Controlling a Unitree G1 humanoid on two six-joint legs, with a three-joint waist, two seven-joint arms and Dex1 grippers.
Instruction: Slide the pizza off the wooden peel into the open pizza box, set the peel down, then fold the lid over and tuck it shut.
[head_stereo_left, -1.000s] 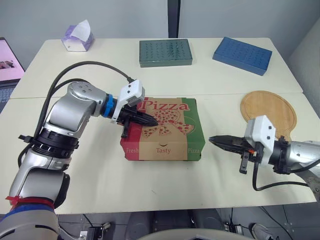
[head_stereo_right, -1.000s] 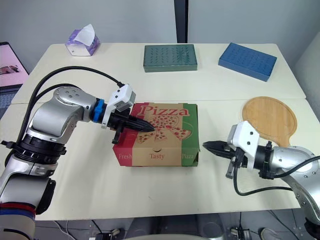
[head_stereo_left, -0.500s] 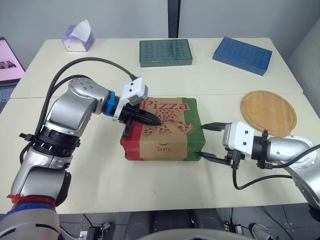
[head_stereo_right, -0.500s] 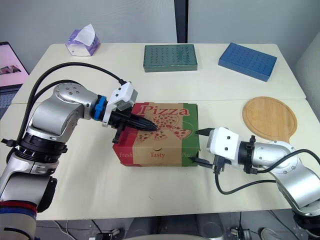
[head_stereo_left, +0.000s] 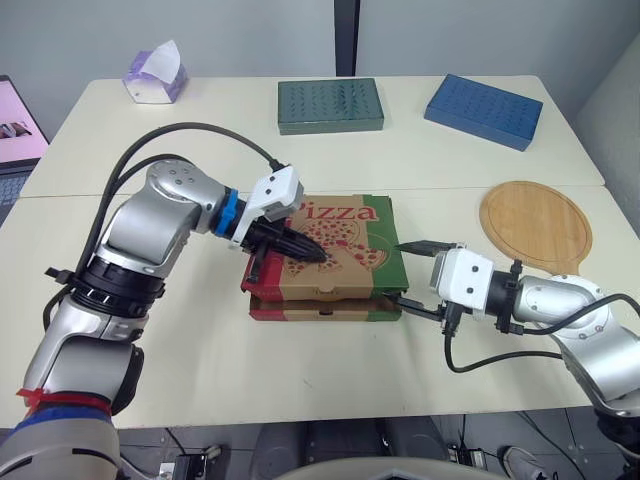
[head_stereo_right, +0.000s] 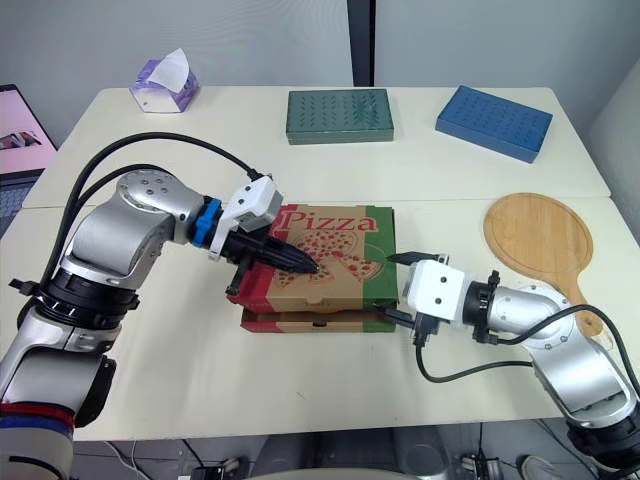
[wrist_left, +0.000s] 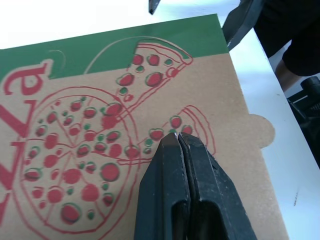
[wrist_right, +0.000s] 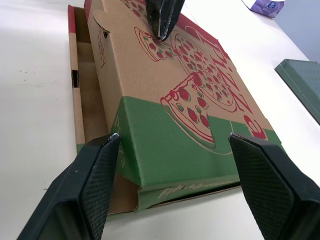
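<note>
The pizza box (head_stereo_left: 330, 250) lies mid-table with its printed lid folded down over the base. In the right wrist view the lid's front flap (wrist_right: 102, 47) stands inside the base wall, with a gap under it. My left gripper (head_stereo_left: 318, 255) is shut and its tips press on the lid's top (wrist_left: 175, 137). My right gripper (head_stereo_left: 408, 275) is open at the box's right side, with one finger on each side of the green edge (wrist_right: 173, 137). The round wooden peel (head_stereo_left: 535, 220) lies flat and bare on the table to the right.
At the back of the table stand a green box (head_stereo_left: 331, 105), a blue box (head_stereo_left: 483, 110) and a tissue box (head_stereo_left: 156, 75). A laptop screen (head_stereo_left: 15, 125) shows at the far left edge. My right arm's cable (head_stereo_left: 500, 355) loops over the table near the front edge.
My right gripper has opened and moved left to the box's right side. The lid sits raised under my left gripper, and the front flap now stands inside the base wall.
</note>
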